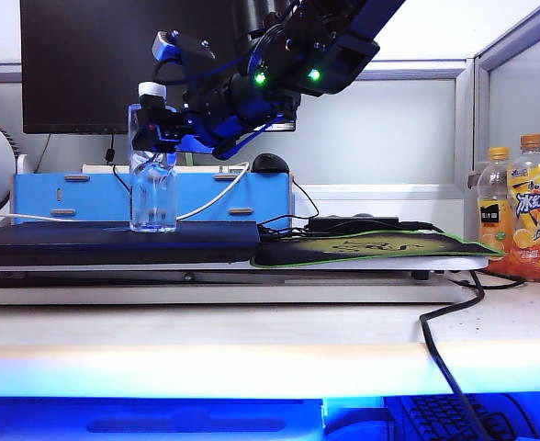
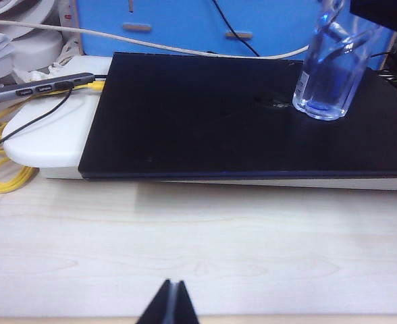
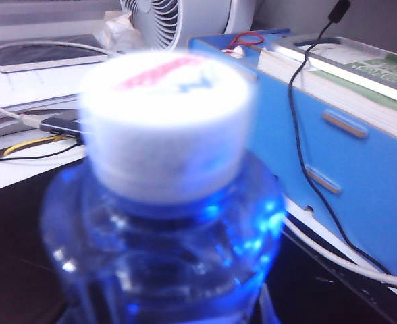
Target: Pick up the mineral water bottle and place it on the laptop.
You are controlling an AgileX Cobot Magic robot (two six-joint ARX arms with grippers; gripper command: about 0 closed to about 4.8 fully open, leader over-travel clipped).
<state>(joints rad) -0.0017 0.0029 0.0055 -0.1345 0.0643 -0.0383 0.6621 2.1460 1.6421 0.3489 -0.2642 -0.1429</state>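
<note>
The mineral water bottle (image 1: 153, 197) stands upright on the laptop (image 1: 114, 241), a flat dark slab at the left of the table. My right gripper (image 1: 152, 127) reaches in from the upper right and sits around the bottle's upper body, just under the white cap (image 1: 151, 90). In the right wrist view the bottle (image 3: 165, 256) and its cap (image 3: 165, 128) fill the picture and hide the fingers. The left wrist view shows the laptop (image 2: 219, 121) with the bottle (image 2: 327, 74) on its far corner. My left gripper (image 2: 172, 287) hovers shut over the bare wood in front, holding nothing.
Two orange-capped juice bottles (image 1: 518, 207) stand at the far right. A green-edged mouse pad (image 1: 371, 248) lies beside the laptop, with a blue box (image 1: 86, 197) and a black monitor (image 1: 95, 64) behind. A black cable (image 1: 444, 340) crosses the table's front. A USB hub (image 2: 43, 86) and yellow cable (image 2: 3, 169) lie beside the laptop.
</note>
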